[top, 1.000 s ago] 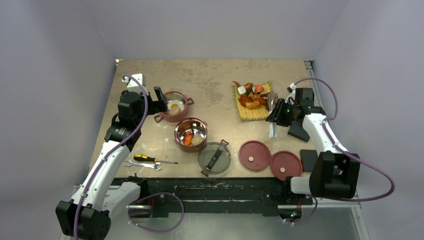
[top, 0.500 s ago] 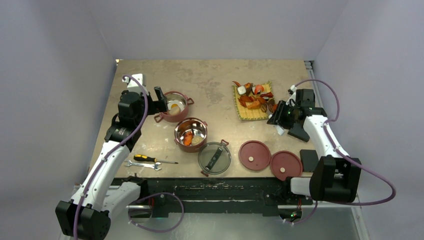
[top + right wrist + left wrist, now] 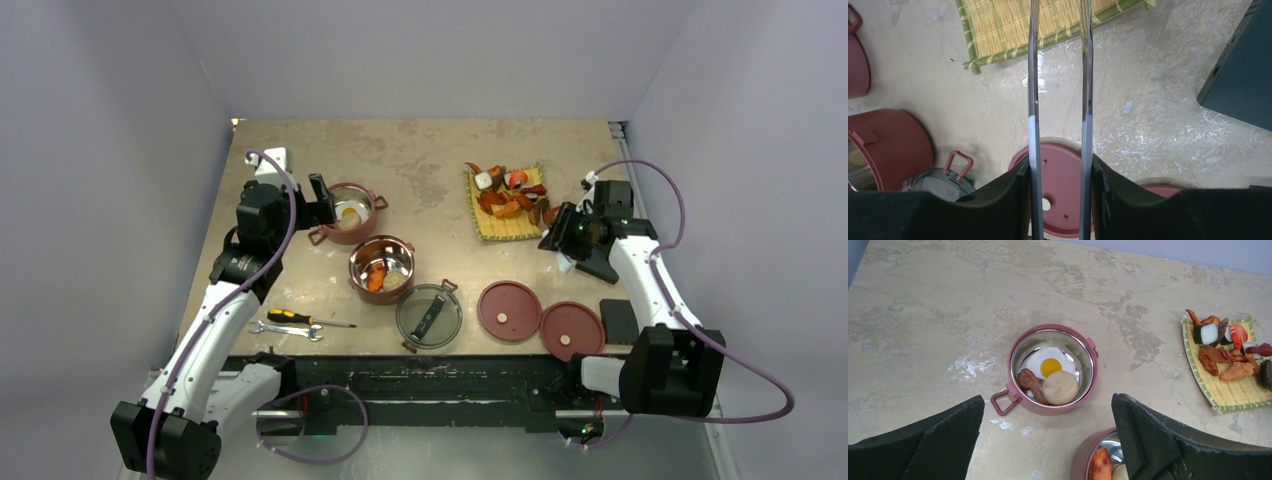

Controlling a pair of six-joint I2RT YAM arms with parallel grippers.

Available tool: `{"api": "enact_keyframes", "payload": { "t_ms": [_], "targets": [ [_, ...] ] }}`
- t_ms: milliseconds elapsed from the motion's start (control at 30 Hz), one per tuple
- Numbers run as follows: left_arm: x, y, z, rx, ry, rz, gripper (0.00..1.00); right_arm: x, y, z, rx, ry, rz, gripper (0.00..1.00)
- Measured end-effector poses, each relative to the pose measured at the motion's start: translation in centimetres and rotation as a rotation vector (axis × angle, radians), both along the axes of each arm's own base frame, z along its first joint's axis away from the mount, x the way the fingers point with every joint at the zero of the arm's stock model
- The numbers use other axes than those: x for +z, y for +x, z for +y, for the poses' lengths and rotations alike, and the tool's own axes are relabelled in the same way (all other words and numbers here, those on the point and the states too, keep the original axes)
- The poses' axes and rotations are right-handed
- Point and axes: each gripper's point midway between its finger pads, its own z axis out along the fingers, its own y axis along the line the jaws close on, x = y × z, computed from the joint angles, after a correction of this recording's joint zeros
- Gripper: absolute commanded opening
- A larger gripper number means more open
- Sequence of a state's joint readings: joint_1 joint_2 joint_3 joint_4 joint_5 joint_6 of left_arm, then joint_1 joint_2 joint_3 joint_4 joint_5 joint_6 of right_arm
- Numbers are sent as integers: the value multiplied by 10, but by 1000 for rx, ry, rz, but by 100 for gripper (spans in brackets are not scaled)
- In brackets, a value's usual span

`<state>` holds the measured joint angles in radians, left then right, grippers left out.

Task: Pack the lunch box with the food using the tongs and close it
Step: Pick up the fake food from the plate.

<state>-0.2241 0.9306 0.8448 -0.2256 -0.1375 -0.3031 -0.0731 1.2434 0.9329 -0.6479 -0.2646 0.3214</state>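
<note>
Two dusty-red lunch box bowls stand left of centre. The far bowl (image 3: 349,212) (image 3: 1053,329) holds a fried egg (image 3: 1050,365), a bun (image 3: 1060,387) and a brown piece. The near bowl (image 3: 381,266) holds orange food. My left gripper (image 3: 1048,407) hovers open above and beside the far bowl. More food (image 3: 507,190) lies on the yellow mat (image 3: 500,228). My right gripper (image 3: 1060,167) (image 3: 560,232) is shut on the tongs (image 3: 1033,100), whose two arms stand apart and point over the mat's edge (image 3: 998,25); their tips are out of view. Two red disc lids (image 3: 509,311) (image 3: 571,330) and the dark top lid (image 3: 429,316) lie near the front.
A screwdriver (image 3: 300,318) and a small wrench (image 3: 285,328) lie at the front left. A black box (image 3: 617,320) (image 3: 1243,75) sits by the right arm's base. Grey walls enclose the table on three sides.
The right gripper has shifted right and toward the front a little and turned the tongs from hanging toward the front to pointing at the mat; their arms have spread slightly. The left arm has not moved.
</note>
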Motion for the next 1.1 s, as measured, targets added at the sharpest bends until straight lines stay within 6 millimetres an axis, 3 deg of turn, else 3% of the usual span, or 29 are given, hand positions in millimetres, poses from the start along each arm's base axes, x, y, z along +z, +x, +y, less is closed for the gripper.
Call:
{"api": "enact_keyframes", "payload": {
  "t_ms": [567,1100],
  "targets": [
    [1,0,0,0,0,-2,99,-19,0,2,-12,22,36,46],
    [1,0,0,0,0,-2,99,-31,16,2,-33,35,38,47]
  ]
}}
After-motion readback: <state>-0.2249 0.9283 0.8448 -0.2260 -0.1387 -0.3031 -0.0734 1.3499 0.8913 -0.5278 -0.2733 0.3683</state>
